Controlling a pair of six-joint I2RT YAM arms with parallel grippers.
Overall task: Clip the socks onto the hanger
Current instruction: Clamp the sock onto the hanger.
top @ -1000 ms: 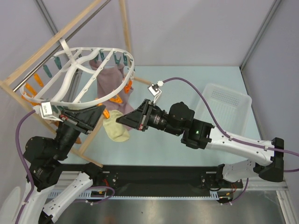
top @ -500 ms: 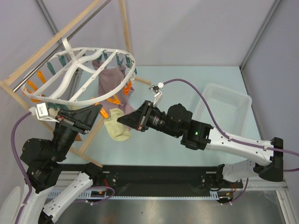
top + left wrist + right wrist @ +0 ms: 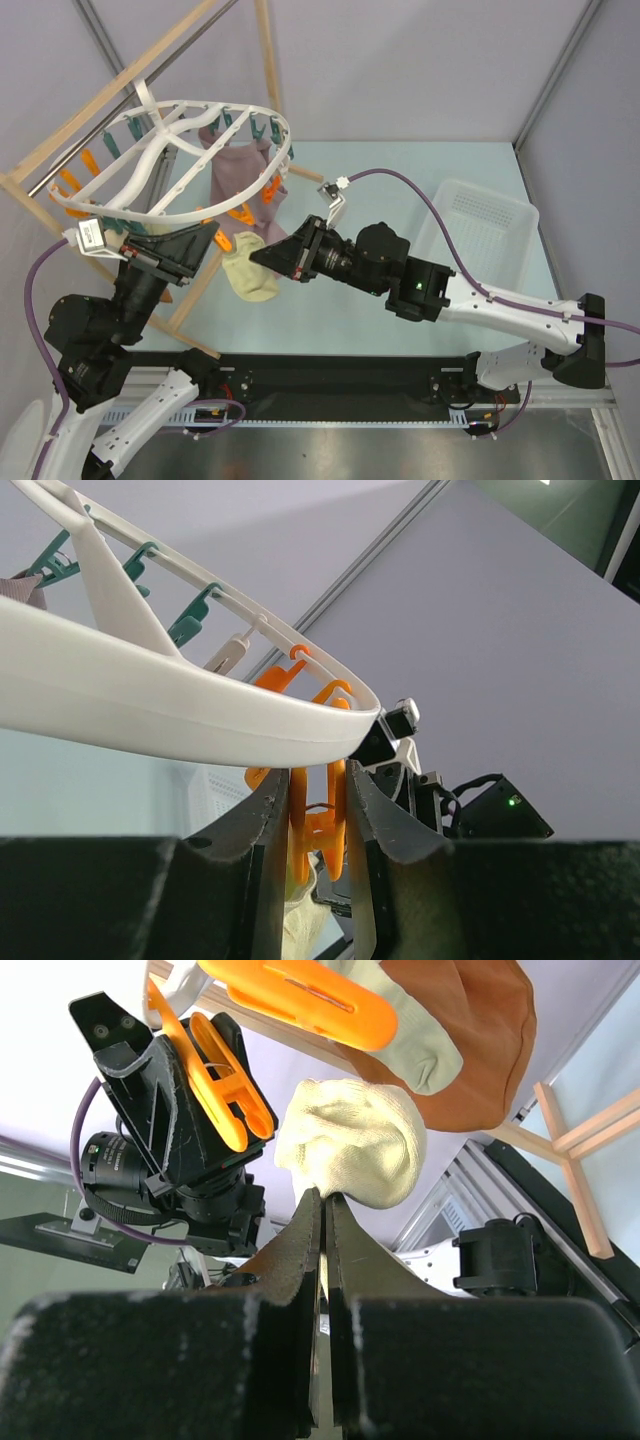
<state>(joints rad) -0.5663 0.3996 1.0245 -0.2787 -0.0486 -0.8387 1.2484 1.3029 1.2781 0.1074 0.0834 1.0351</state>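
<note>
Over the last second the hanger (image 3: 150, 690) has turned a little, its near rim going left, and the left arm has gone with it. The right arm has barely shifted. The hanger hangs tilted from a wooden frame above the far left corner, its rim lined with teal and orange pegs. A white basket (image 3: 485, 220) sits by the right edge, well apart from the work. A mauve cloth (image 3: 238, 172) hangs from the hanger's far side, and the right wrist view shows a brown cloth (image 3: 470, 1020) hanging from the hanger too.

The left tool (image 3: 315, 780) reaches up under the near rim. Its fingers are closed in on an orange peg (image 3: 315, 825) that hangs from that rim, one finger pressed against each side. The right tool (image 3: 322, 1200) has its fingers drawn almost together and pinches the edge of a cream sock (image 3: 350, 1155). It holds the sock in the air over the near left part of the tabletop, just beside the gripped peg but not yet in it.

A second sock (image 3: 425, 1045) hangs by its cuff from another orange peg (image 3: 300, 1000), so one sock looks done. What seems left is to bring the held sock's edge into the squeezed peg, let the peg bite, and then release both tools. I cannot tell whether any more socks are waiting.
</note>
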